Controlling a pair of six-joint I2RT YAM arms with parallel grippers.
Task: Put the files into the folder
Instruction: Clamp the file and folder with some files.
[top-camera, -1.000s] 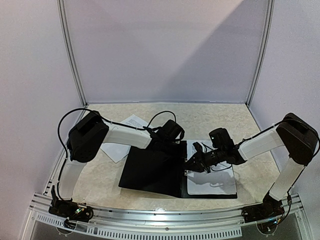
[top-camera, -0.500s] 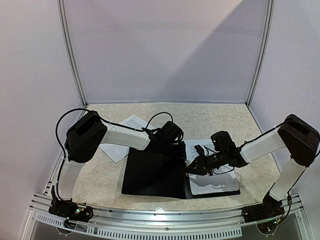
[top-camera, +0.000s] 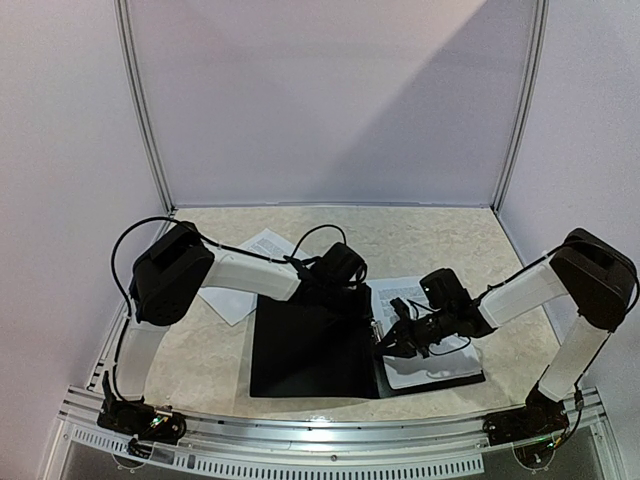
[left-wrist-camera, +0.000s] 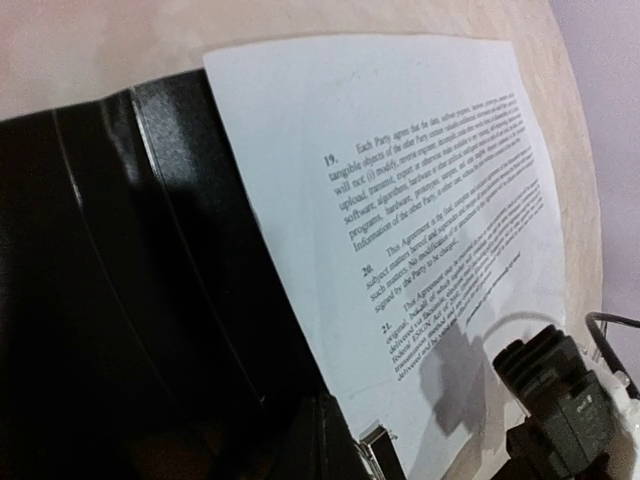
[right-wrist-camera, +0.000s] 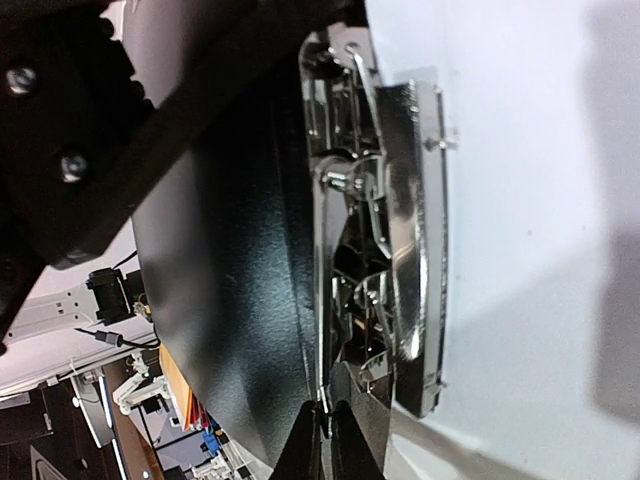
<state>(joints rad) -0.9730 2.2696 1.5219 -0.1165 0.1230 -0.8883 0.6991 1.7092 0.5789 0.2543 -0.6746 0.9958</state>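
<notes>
The files (top-camera: 445, 366) lie on the right half of the open folder (top-camera: 310, 345), by the counter's near edge. They look light and floppy, so they are better pressed flat under the metal clip (right-wrist-camera: 400, 230) than pinched. The right gripper (top-camera: 390, 340) has its tips closed together at the clip, and the left gripper is closed too.

The files (left-wrist-camera: 400, 150) bear clause numbers 19, 20, 21.

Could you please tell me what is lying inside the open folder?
Printed white files lie on the folder's right half, beside its metal clip. The right hand hides their edge near the spine, so whether the clip holds them cannot be seen.
</notes>
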